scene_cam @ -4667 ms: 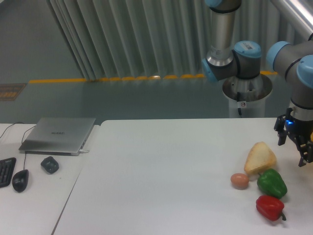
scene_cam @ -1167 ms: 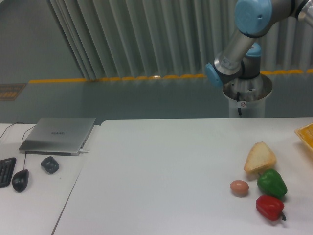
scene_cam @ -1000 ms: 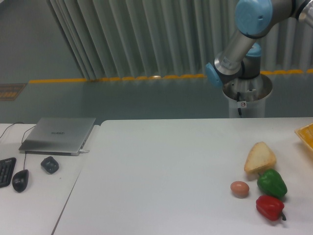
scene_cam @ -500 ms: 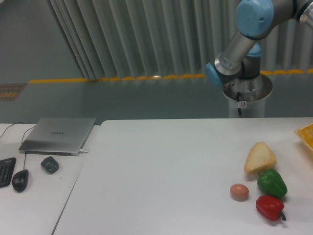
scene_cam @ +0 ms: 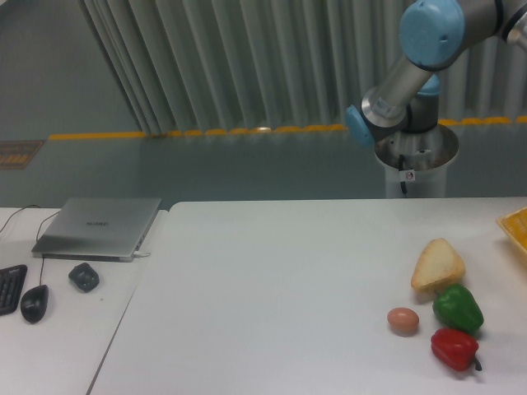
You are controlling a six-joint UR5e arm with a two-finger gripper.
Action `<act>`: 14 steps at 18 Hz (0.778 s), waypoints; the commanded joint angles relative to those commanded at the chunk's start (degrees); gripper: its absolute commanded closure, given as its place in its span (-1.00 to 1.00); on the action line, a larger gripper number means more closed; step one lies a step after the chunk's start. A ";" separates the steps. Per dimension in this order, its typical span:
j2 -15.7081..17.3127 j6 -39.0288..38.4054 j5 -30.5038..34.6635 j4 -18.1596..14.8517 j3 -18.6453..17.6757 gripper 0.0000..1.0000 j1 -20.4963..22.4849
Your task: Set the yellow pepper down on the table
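The yellow pepper is out of view. The white table (scene_cam: 280, 280) fills the lower middle and right of the view. Only the arm's upper links (scene_cam: 408, 70) show at the top right, reaching out past the right edge. The gripper is out of view, so its state and what it holds are hidden.
A pale-yellow bread wedge (scene_cam: 437, 264), a green pepper (scene_cam: 458, 308), a red pepper (scene_cam: 454, 348) and a brown egg (scene_cam: 403, 320) lie at the table's right. An orange-yellow tray's corner (scene_cam: 515, 229) shows at the right edge. A laptop (scene_cam: 99, 227) and mouse (scene_cam: 34, 303) rest on the left desk.
The gripper, earlier hanging at the right edge near the bread wedge, has left the view. The arm's links have swung out to the right. The tray's corner now shows.
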 joint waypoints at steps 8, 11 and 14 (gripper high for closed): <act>0.79 0.09 4.66 -0.26 -0.35 -0.29 -0.97; 1.58 -0.35 3.78 -0.79 -0.53 -0.28 -0.97; 2.90 -2.45 1.07 -3.33 -0.53 -0.29 -0.88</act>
